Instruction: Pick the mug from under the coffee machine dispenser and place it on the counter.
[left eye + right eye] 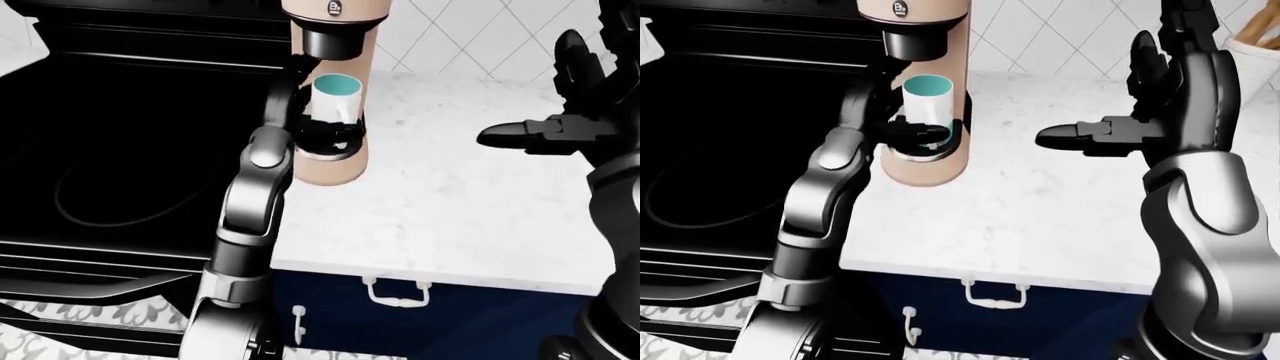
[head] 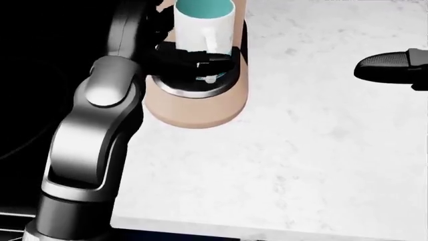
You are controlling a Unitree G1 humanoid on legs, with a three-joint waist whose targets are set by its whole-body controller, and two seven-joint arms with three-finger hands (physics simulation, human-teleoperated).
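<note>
A: Where's the mug (image 2: pixel 202 24)?

B: On the round drip tray (image 2: pixel 194 86) of the coffee machine (image 1: pixel 330 161), under the dispenser (image 1: pixel 333 41). White outside, teal inside, upright, handle toward the bottom of the head view.

A: And the left hand (image 2: pixel 190 61)?

B: Wrapped round the mug's lower part. Dark fingers (image 2: pixel 212 63) cross over the handle side, thumb prob. on the far side (hidden, so I can't confirm it). I'd call it clamped on the mug, though whether the pads press the wall or just touch it isn't clear from this angle.

A: Right hand (image 1: pixel 1110 135)?

B: Well apart, hovering over the marble counter (image 2: pixel 321 150) w/ fingers spread, holding nothing.

A: So which step?

B: Grasp stage, I'd judge. Mug base looks seated on the tray, not lifted yet.

A: Next move?

B: Needs a small lift to clear the tray lip, kept low since the dispenser hangs just above the rim. Then draw it out toward the view's bottom or right and set it down on bare counter beside the machine. Keep it upright; the stove (image 1: pixel 120 165) edge sits just left, so don't drift that way.
</note>
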